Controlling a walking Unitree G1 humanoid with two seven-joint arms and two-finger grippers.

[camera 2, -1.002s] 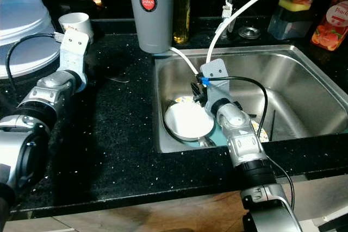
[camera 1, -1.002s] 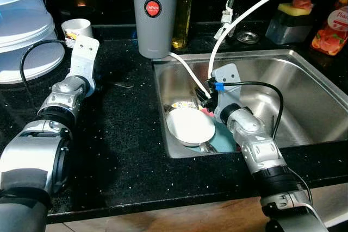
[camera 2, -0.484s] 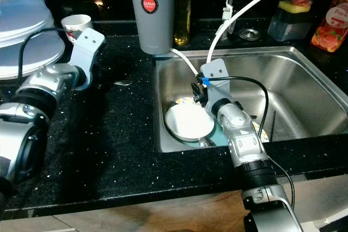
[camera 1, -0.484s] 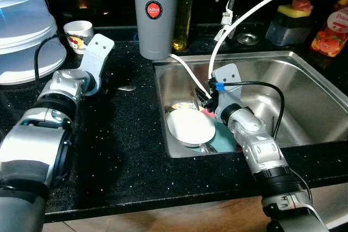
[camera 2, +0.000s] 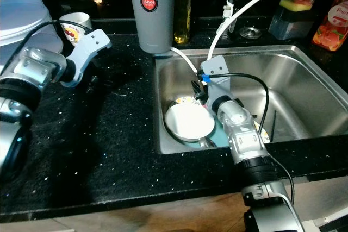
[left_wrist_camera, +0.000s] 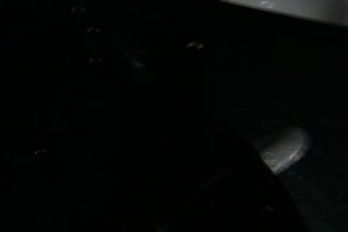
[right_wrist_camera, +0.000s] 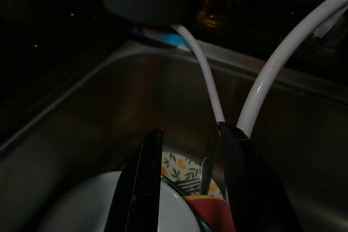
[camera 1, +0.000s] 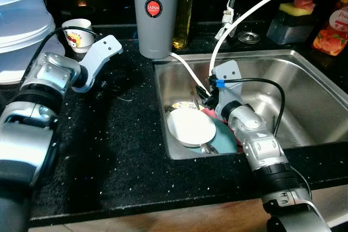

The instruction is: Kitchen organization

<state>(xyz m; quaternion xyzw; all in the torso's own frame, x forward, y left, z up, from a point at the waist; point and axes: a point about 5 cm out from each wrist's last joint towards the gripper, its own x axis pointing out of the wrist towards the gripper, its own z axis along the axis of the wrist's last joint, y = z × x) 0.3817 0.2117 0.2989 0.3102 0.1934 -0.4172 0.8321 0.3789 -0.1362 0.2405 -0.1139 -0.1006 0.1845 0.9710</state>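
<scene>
The right gripper (right_wrist_camera: 187, 188) hangs low inside the steel sink (camera 1: 304, 80), at its left end, with its two black fingers (right_wrist_camera: 142, 188) spread apart and nothing held between them. Just below and in front of the fingertips lies a stack of dishes: a white plate (camera 1: 190, 127) on top, a teal plate (camera 1: 224, 138) peeking out beneath it on the right, a leaf-patterned plate (right_wrist_camera: 184, 171) behind, and a red item (right_wrist_camera: 209, 210) sitting right under the fingers. The white plate lies just beside the near finger; whether it touches it cannot be told. Two white hoses (right_wrist_camera: 272, 74) drop into the sink just behind the gripper, one of them running close to the far finger. The left gripper (camera 1: 100, 82) is over the black countertop (camera 1: 125, 156), left of the sink, close above a small spoon (camera 1: 126, 99) that lies flat on the stone; whether its fingers are apart or together cannot be told, as the left wrist view is very dark, showing only the spoon's pale bowl (left_wrist_camera: 281, 148) nearby. A white cup (camera 1: 76, 28) with a red print stands behind that arm, and a tall grey flask (camera 1: 155, 12) stands at the sink's back left corner.
</scene>
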